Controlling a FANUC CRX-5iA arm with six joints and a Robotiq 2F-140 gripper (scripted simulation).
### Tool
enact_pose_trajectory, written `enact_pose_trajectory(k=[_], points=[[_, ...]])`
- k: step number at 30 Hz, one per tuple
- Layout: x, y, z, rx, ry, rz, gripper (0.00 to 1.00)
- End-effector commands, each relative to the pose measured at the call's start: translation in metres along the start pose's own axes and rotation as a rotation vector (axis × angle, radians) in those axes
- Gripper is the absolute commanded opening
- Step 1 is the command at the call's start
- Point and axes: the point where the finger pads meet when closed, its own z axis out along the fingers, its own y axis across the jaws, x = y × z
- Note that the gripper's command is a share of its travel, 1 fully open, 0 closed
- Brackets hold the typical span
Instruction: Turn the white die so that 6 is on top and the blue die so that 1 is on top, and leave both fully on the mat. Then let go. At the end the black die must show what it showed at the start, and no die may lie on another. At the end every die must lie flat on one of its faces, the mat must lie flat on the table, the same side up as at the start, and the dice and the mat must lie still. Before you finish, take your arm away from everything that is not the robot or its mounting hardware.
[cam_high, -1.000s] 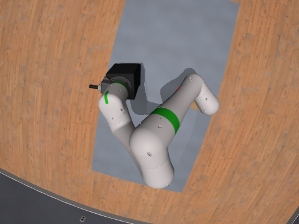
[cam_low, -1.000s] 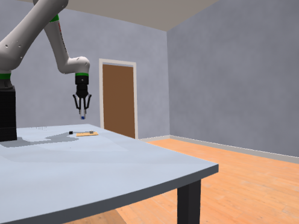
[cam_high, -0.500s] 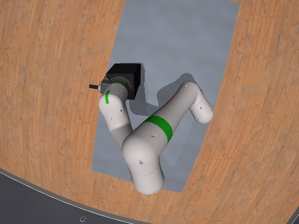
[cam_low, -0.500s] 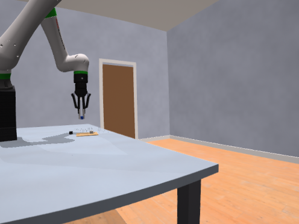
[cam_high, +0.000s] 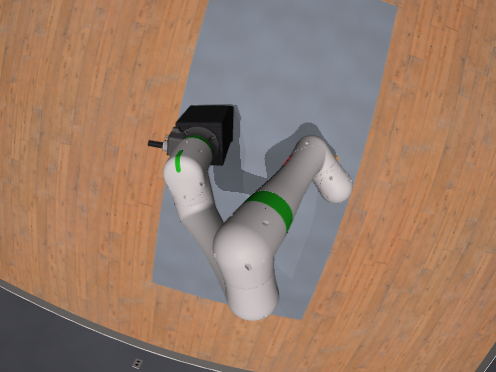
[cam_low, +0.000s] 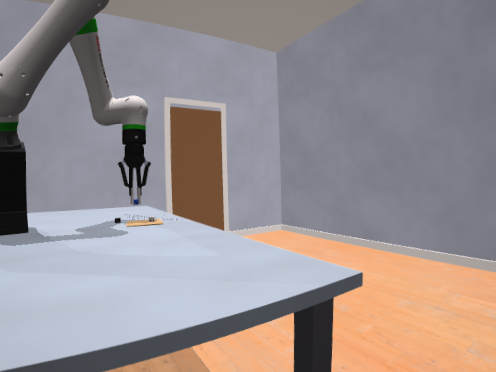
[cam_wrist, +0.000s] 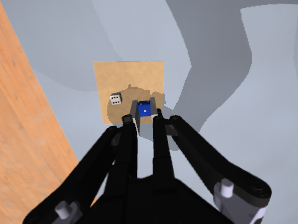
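Note:
In the wrist view my gripper (cam_wrist: 145, 106) is shut on the blue die (cam_wrist: 145, 108) and holds it in the air over the right part of the tan mat (cam_wrist: 128, 91). The die's visible face shows one white pip. The white die (cam_wrist: 116, 98) lies on the mat to the left of my fingers, with several dark pips on top. In the exterior view the gripper (cam_low: 134, 196) hangs above the mat (cam_low: 144, 223), the blue die (cam_low: 135, 202) at its fingertips. The black die (cam_low: 118, 220) lies on the table left of the mat, with the white die (cam_low: 150, 219) on the mat.
The table's left edge runs along the wooden floor (cam_wrist: 30, 150) in the wrist view. The arm's black base (cam_high: 205, 131) stands on the grey table, and the arm hides the mat and dice in the top view.

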Motion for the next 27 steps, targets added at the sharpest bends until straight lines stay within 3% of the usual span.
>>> enact_pose_trajectory(k=[1,7,14,27], points=[[0.000,-0.001,0.021,0.002,0.001,0.001,0.09],[0.000,-0.001,0.048,0.002,0.001,0.001,0.09],[0.000,-0.001,0.062,0.002,0.001,0.001,0.09],[0.000,-0.001,0.069,0.002,0.001,0.001,0.09]])
